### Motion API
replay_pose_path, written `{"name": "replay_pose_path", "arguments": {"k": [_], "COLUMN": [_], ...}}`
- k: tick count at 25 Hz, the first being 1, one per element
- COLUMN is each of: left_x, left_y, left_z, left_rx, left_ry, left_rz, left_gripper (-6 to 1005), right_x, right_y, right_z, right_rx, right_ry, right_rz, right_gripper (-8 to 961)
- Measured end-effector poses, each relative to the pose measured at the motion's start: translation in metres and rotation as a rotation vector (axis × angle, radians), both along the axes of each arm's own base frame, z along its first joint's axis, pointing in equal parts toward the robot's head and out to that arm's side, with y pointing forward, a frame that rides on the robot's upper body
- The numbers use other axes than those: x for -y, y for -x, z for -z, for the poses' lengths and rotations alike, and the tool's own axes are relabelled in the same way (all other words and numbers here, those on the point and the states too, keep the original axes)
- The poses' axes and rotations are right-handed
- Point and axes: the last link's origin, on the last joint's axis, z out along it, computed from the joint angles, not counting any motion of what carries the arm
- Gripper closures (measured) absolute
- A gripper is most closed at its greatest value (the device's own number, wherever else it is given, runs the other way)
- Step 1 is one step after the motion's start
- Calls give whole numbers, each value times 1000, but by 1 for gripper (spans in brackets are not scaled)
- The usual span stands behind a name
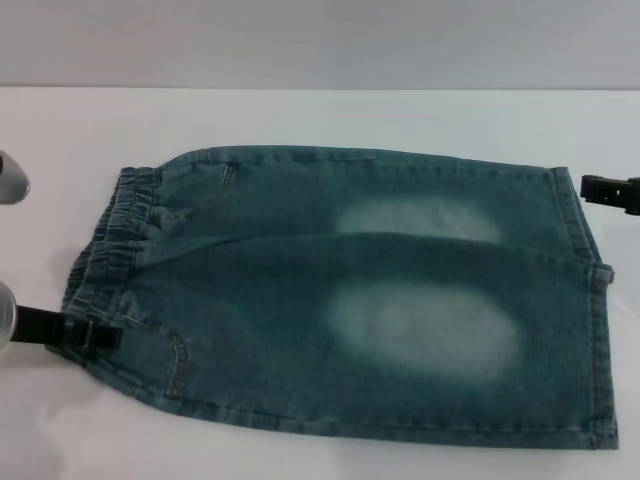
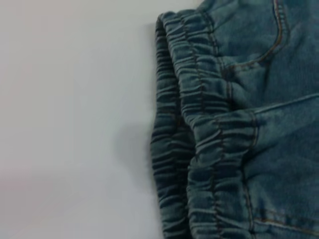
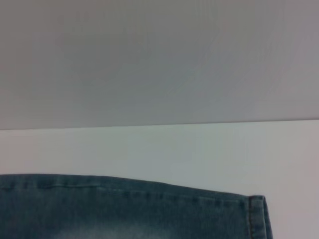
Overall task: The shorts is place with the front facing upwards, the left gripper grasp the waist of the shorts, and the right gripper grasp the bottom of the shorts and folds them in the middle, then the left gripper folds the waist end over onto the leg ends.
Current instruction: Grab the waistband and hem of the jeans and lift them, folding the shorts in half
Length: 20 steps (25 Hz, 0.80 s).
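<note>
The left pincer (image 1: 95, 337) tips show over the denim shorts; right pincer (image 1: 610, 190) cut off, states unclear.

The left hand (image 1: 88, 337) is black and blocky (silvery rounded arm behind); the right hand (image 1: 610, 190) is black too.

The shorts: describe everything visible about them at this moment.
The shorts are blue-green denim with pale faded patches, lying flat on the white table, not yet folded, the legs side by side. The gathered elastic waist points toward the robot's left, the stitched leg hems toward its right. A front pocket seam shows near the waist. The left pincer sits at the near waist corner; the right pincer hangs beside the far hem corner, apparently apart from it.
</note>
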Motion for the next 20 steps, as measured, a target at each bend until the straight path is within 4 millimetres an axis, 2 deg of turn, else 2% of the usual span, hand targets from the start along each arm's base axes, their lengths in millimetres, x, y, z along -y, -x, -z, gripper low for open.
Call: {"name": "replay_pose_path", "arguments": {"k": [6,18,20], "left_x": [-1,0,0], "left_y": [-3,-3,-3], "left_z": [-3,-1,-1], "left_rx": [8,2,2], "left_ry": [-24,-15,-15], "left_rz": [0,-3,-3], "left_gripper": [220,727,769], "right_x": [3,5,6], "right_y": [4,2,2], "right_z": [-4,-5,-4], "right_rx": [2,10,13], "right_ry": [-9,-2,7], "right_rz": [-12,-6,-1], "right_gripper": [184,183,184]}}
